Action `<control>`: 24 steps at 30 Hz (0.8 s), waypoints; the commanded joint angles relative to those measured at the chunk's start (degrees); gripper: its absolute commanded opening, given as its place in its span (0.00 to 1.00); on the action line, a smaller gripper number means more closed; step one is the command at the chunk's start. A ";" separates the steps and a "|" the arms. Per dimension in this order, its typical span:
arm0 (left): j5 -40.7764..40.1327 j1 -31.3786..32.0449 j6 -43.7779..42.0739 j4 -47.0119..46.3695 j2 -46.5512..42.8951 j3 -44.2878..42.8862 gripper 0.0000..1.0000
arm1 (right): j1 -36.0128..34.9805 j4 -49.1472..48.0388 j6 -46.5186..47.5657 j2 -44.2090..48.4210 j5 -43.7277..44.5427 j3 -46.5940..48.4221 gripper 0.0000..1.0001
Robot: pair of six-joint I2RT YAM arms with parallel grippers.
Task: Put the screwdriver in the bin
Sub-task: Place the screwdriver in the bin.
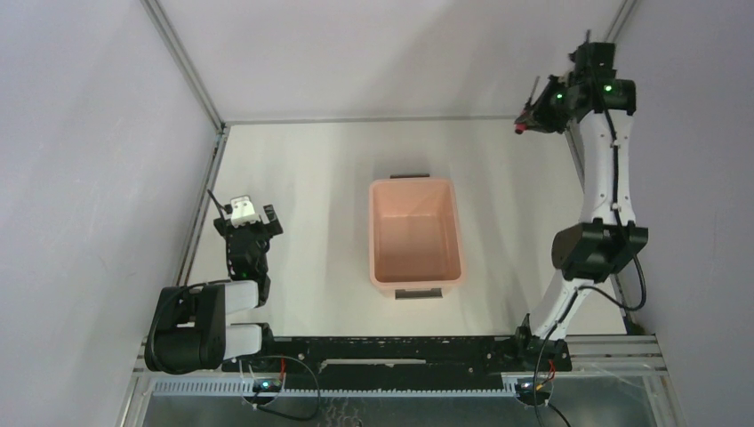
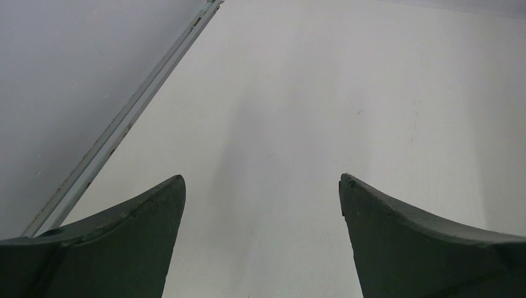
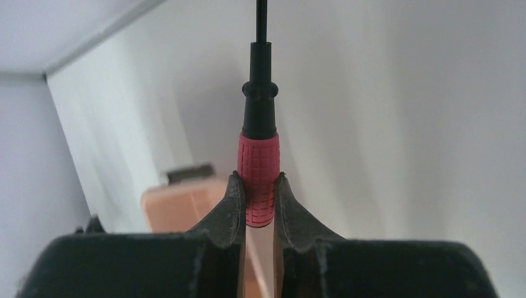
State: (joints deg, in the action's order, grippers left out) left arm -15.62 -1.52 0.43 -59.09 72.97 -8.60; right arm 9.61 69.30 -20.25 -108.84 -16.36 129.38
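The right hand (image 1: pixel 530 117) hangs high over the far right corner of the worktop (image 1: pixel 311 178), closed narrowly on the screwdriver (image 3: pixel 259 158); in the right wrist view its two fingers (image 3: pixel 231 205) pinch the lower part of the red handle from either side; the black shaft runs straight up and its tip is cut off by the top of that view; from above, the tool is only a red speck and a thin dark line at the hand, too small to read further.

The left hand (image 2: pixel 262 186) sits low at the near left, its fingers spread wide over bare worktop; a metal rail (image 1: pixel 200 213) edges the worktop just beside it.

The bin (image 1: pixel 416 240) stands in the middle of the worktop, long sides running near to far, a dark handle at each short end, top open; open worktop lies on all four sides of it; both hands are well apart from it, the screwdriver off to its far right. In the right wrist view the bin is blurred and partly hidden behind the hand's body.
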 commanded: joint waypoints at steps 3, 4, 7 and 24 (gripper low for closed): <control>0.80 0.11 -0.79 -1.99 -0.70 -2.33 0.98 | -17.04 -1.66 -2.14 16.22 4.01 -13.72 0.00; 0.80 0.11 -0.80 -1.96 -0.65 -2.36 0.98 | -20.24 -2.75 -3.70 18.28 5.31 -16.48 0.00; 0.83 0.11 -0.82 -1.99 -0.64 -2.38 0.98 | -29.71 -5.63 -9.03 23.05 9.45 -25.44 0.00; 0.82 0.11 -0.82 -1.99 -0.64 -2.30 0.98 | -57.24 -16.21 -26.21 17.00 24.59 -51.19 0.00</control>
State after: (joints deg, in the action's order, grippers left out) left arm -15.62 -1.52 0.43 -59.09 72.97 -8.60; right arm -46.06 56.47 -43.42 -89.17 3.73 78.19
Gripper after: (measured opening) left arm 0.983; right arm 0.169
